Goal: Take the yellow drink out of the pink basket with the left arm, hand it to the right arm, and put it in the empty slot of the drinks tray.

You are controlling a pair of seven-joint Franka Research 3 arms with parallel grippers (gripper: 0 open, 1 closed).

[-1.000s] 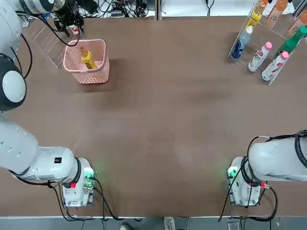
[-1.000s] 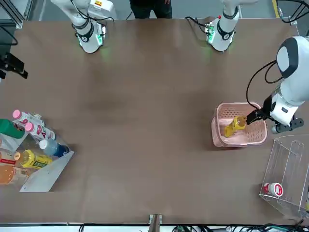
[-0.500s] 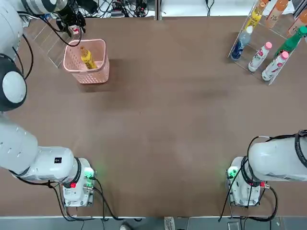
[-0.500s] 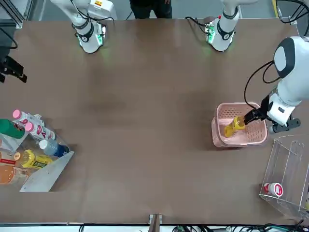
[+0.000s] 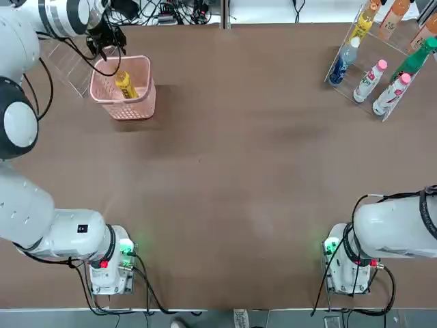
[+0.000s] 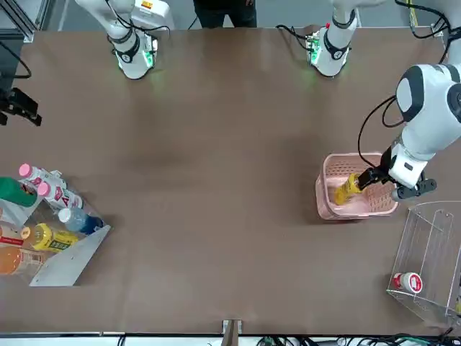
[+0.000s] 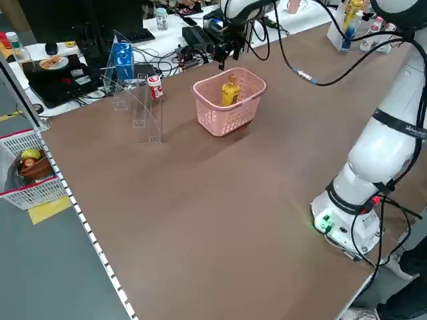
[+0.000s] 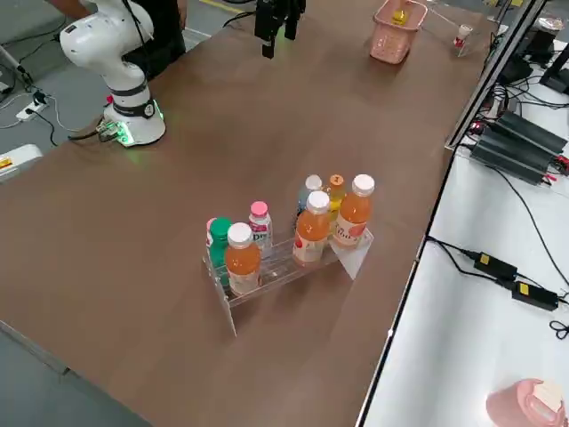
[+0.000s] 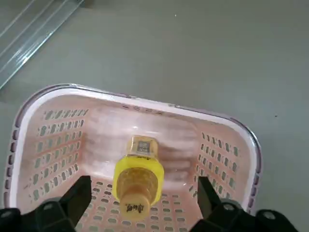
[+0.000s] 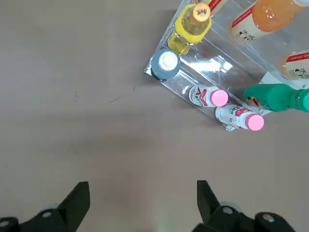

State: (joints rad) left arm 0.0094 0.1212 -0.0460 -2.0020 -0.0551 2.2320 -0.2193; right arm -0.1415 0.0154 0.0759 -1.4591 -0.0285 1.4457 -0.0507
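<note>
Left hand (image 9: 140,212) hovers over the pink basket (image 5: 125,91) at the far left corner of the surface (image 5: 232,171), fingers spread wide, holding nothing. One yellow drink (image 9: 138,176) stands tilted inside the basket, cap toward the hand. Right hand (image 8: 277,20) hangs high above the surface, fingers wide apart, empty. One drinks tray (image 5: 372,72) at the far right corner carries eight bottles. One clear acrylic box (image 6: 430,261) with a small red-white bottle (image 6: 406,282) stands just beside the basket. Brown surface; cables and desks beyond the far edge.
</note>
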